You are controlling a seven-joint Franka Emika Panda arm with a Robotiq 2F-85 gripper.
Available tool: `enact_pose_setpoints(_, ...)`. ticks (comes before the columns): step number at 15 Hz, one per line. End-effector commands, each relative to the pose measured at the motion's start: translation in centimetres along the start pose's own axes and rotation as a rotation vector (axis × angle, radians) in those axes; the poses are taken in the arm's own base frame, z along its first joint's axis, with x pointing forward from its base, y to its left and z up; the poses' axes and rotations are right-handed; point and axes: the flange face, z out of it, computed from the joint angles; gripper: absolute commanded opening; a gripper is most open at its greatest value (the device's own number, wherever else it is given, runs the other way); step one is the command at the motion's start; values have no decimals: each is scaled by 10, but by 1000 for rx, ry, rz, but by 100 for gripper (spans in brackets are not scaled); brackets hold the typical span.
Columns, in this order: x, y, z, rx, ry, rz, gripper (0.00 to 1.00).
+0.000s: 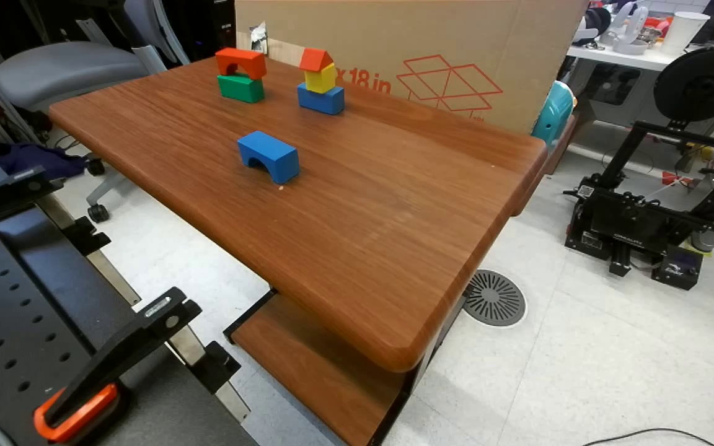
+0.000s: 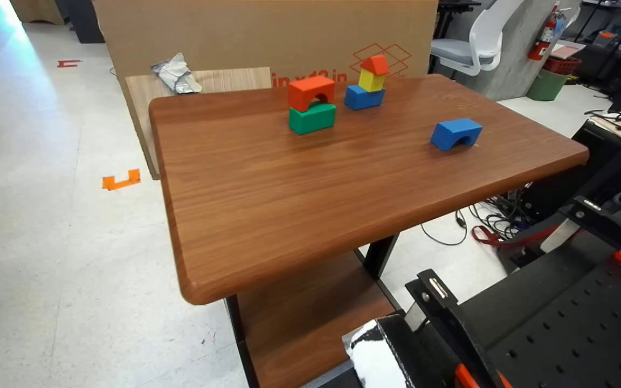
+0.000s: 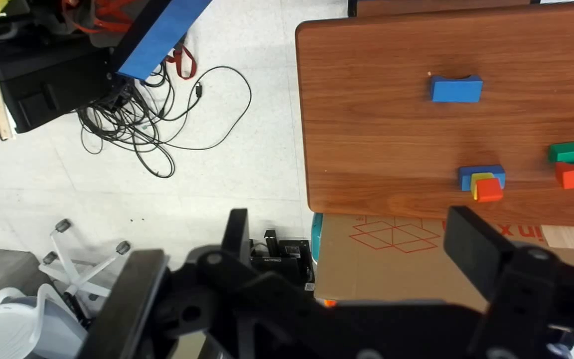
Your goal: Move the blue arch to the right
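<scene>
Blue arch block point(image 3: 456, 90) stands on the desk point(image 3: 366, 149), upper right of the wrist view; the end effector point(image 3: 354, 234), jaws apart and empty, should turn crosswise to pinch the block's narrow width.

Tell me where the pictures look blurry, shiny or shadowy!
In the wrist view, the end effector looks dark and rather blurry, the blue arch clearer; in an exterior view, bright glare on the far floor, top left; in both exterior views, shade on part of the shelf under the tabletop.
</scene>
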Motion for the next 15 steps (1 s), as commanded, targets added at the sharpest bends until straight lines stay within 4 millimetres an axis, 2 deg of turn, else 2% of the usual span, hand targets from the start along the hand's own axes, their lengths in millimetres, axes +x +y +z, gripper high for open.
enact_pose_setpoints(1, 5, -3, 2, 4, -11, -13, 100)
enact_pose_setpoints(3, 15, -12, 12, 12, -24, -50, 100)
enact_pose_setpoints(8, 46, -49, 62, 60, -59, -180, 100)
enact_pose_setpoints(12, 68, -75, 114, 117, -61, -245, 100)
enact_pose_setpoints(15, 74, -92, 160, 183, -72, -245, 100)
